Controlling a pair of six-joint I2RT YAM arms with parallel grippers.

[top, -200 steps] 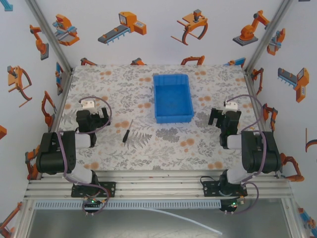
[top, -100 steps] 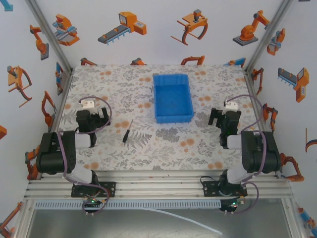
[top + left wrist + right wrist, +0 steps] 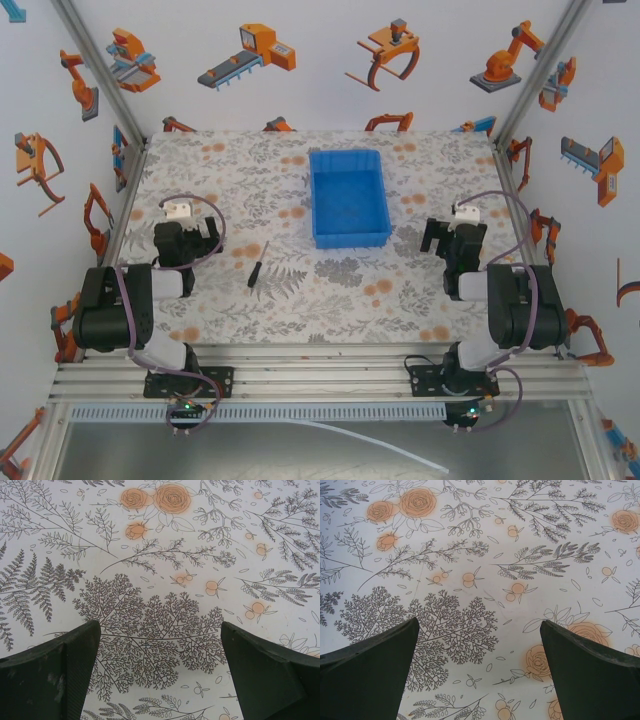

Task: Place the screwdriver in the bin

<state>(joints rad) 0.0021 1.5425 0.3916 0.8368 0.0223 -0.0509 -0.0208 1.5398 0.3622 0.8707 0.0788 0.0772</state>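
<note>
Left gripper [image 3: 160, 630] jaws wide apart, empty, above floral table [image 3: 165, 555]; right gripper [image 3: 480, 625] likewise. Screwdriver [image 3: 258, 265] lies flat between arms, nearer left, short of bin [image 3: 350, 239] — nothing moved in last second, pickup not yet begun.

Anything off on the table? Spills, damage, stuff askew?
Nothing stands out. The screwdriver lies flat on the cloth, left of the bin and apart from it; the bin sits upright, looking empty. The left gripper and right gripper are open over bare cloth.
</note>
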